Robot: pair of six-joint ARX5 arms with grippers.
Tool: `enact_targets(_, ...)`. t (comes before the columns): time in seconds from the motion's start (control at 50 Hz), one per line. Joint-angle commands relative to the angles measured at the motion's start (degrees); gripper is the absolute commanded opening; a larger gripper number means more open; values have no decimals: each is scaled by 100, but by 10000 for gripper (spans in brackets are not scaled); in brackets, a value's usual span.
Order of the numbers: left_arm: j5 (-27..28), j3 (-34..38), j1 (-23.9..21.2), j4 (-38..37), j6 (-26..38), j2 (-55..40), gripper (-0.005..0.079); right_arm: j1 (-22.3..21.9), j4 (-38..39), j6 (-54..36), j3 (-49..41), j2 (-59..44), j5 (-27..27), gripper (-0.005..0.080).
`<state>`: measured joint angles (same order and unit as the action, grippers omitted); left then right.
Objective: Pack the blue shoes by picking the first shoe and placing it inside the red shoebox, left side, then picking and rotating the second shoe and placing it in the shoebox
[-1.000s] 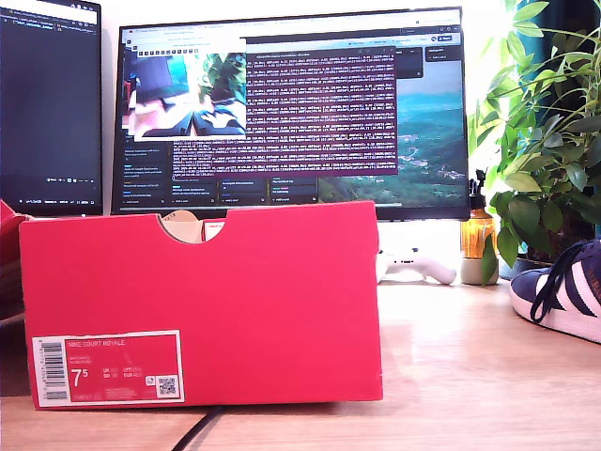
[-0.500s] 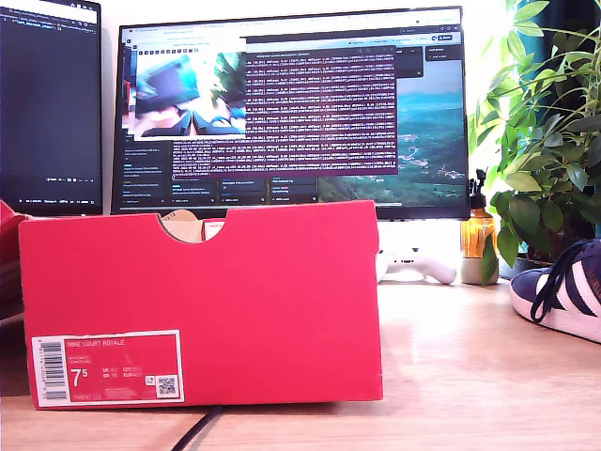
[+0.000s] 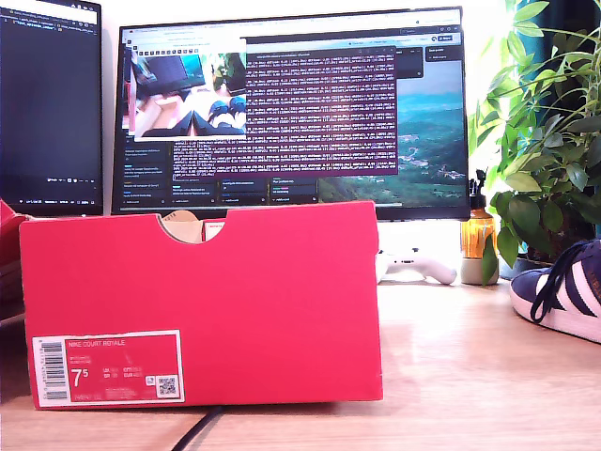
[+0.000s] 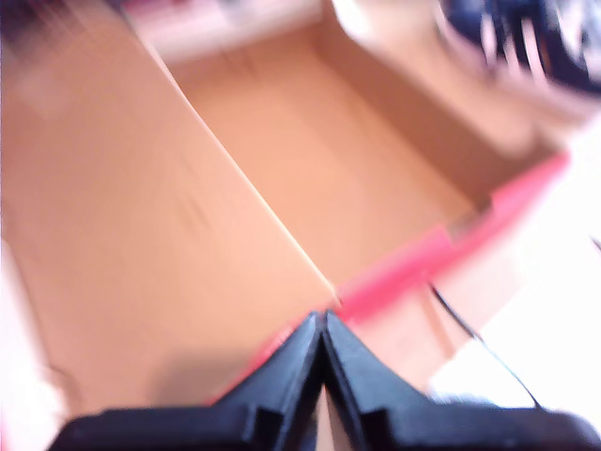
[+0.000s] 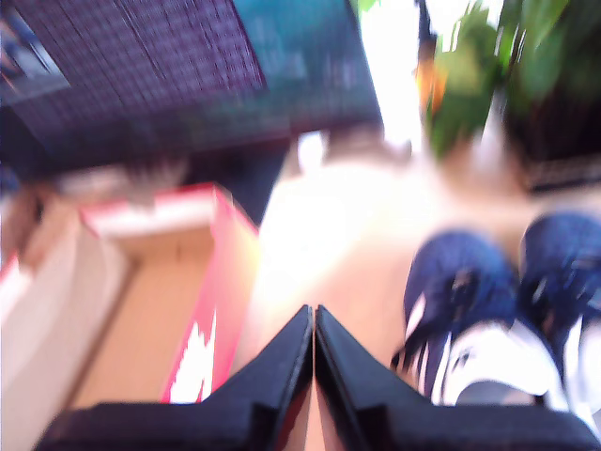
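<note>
A light wooden desk point(image 3: 470, 366) is seen across the foreground of the exterior view. Behind it a wide monitor point(image 3: 291, 113) is lit, filled with text windows and a small video inset. A second, darker screen point(image 3: 49, 103) is placed at the exterior view's left. A leafy green plant point(image 3: 549, 141) is set at the exterior view's right, brightly lit from behind. Beside it an amber bottle point(image 3: 477, 235) is stood, and a white game controller point(image 3: 415, 266) is laid under the monitor. A black cable point(image 3: 199, 429) is run toward the desk's near edge.

Red shoebox point(image 4: 357, 178) interior bare, open-topped
</note>
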<state>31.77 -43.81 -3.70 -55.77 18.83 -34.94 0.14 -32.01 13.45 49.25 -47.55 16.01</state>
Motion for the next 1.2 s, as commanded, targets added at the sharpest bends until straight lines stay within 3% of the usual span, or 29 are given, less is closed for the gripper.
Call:
enact_targets(0.0,-17,35,-203,-22,151,-144,-19,70,-219,-22,136,-225,37,-12)
enact_targets(0.34,-1502,33,-1801,-505,149,-1121,-19,173,-601,-39,474,-986,39,-12)
enact_targets(0.52,-2420,33,-2540,-332,-120,-1537,-19,173,-625,-50,476,-1244,42,-12)
enact_targets(0.88,-3270,33,-3198,131,-188,-2708,-19,358,-1403,-177,662,-2131,170,-12)
enact_targets(1.02,-3477,33,-3434,424,-103,-3067,-19,599,-2000,-363,1211,-2500,-168,-8)
enact_targets(1.1,-3534,33,-3543,501,-81,-3209,-19,693,-2354,-566,1539,-2715,-643,32)
enact_targets(1.18,-3598,33,-3630,551,-81,-3333,-19,737,-2721,-754,1812,-2946,-951,162)
